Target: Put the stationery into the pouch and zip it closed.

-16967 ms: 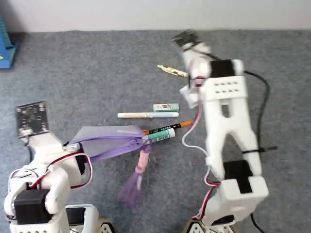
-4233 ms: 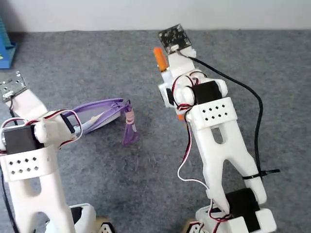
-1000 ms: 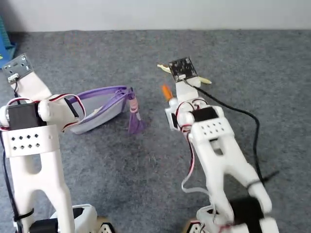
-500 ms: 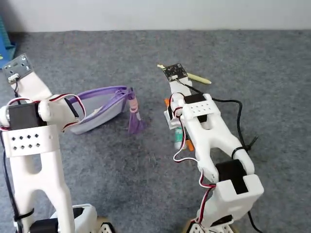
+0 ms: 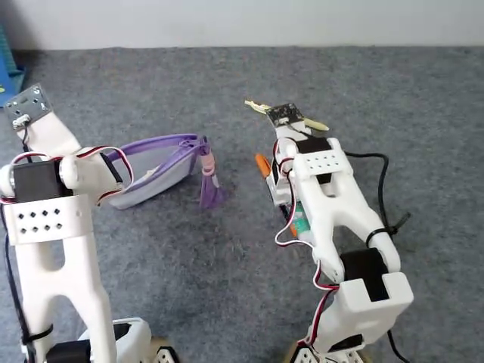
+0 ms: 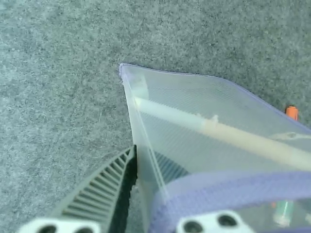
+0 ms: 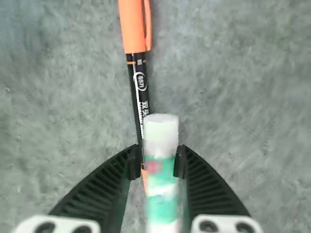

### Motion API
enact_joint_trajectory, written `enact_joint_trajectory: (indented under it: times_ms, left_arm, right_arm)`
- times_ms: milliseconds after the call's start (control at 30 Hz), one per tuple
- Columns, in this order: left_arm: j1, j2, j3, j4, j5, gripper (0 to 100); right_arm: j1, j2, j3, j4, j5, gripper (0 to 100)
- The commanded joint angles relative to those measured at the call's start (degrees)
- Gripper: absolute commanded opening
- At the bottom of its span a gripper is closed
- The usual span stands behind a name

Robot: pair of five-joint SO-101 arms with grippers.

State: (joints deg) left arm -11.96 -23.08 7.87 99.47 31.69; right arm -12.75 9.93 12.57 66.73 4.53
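A translucent pouch (image 5: pixel 155 170) with a purple zip band and tassel (image 5: pixel 210 189) hangs tilted from my left gripper (image 6: pixel 141 194), which is shut on its edge. Inside the pouch (image 6: pixel 194 121) lies a cream pen (image 6: pixel 218 135). My right gripper (image 7: pixel 156 153) is shut on a green and white glue stick (image 7: pixel 160 170), just above the carpet. An orange-capped black pen (image 7: pixel 137 63) lies on the carpet under it, its orange end (image 5: pixel 262 162) poking out beside the right arm. A yellowish pen (image 5: pixel 259 107) lies farther back, partly hidden by the right wrist.
Grey carpet (image 5: pixel 227 287) covers the table, with open room between the two arms and at the back. A blue object (image 5: pixel 7 72) stands at the far left edge. A pale wall (image 5: pixel 242 23) bounds the back.
The right arm has drawn back toward its base and dropped low over the orange pen, and the glue stick now sits between its fingers. The left arm and pouch have shifted a little and turned.
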Motion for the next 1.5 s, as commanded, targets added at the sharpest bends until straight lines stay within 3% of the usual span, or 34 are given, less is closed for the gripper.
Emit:
enact_joint_trajectory:
  times_ms: [0,133,300,500,767,967,1067,1200,1467]
  left_arm:
    - [-0.26,2.11,-0.57,0.88,0.44,1]
    - [-0.26,2.11,-0.57,0.88,0.44,1]
    - [-0.26,1.93,-0.57,0.88,0.44,1]
    - [-0.26,1.93,-0.57,0.88,0.44,1]
    - [-0.26,2.11,-0.57,0.79,0.44,1]
    - [-0.26,1.93,-0.57,0.79,0.44,1]
    - [-0.26,2.11,-0.57,0.79,0.44,1]
    - [-0.26,2.11,-0.57,0.79,0.44,1]
    - [-0.26,2.02,-0.57,0.79,0.44,1]
  right_arm:
    - [0.84,-0.31,-4.31,2.24,-1.32,7.4]
    - [0.92,-0.48,-5.54,3.21,-1.32,0.8]
    - [1.54,-0.4,-7.91,6.64,-1.23,5.3]
    - [4.97,0.13,-9.23,7.87,3.96,19.0]
    - [4.26,4.18,-9.49,7.69,7.21,19.3]
    - [4.18,9.8,-9.49,1.71,7.38,19.4]
    - [3.74,12.18,-9.49,-0.31,8.79,15.4]
    - [3.82,12.88,-9.49,-1.19,12.22,0.0]
    - [3.65,-2.07,-9.49,7.6,12.4,0.8]
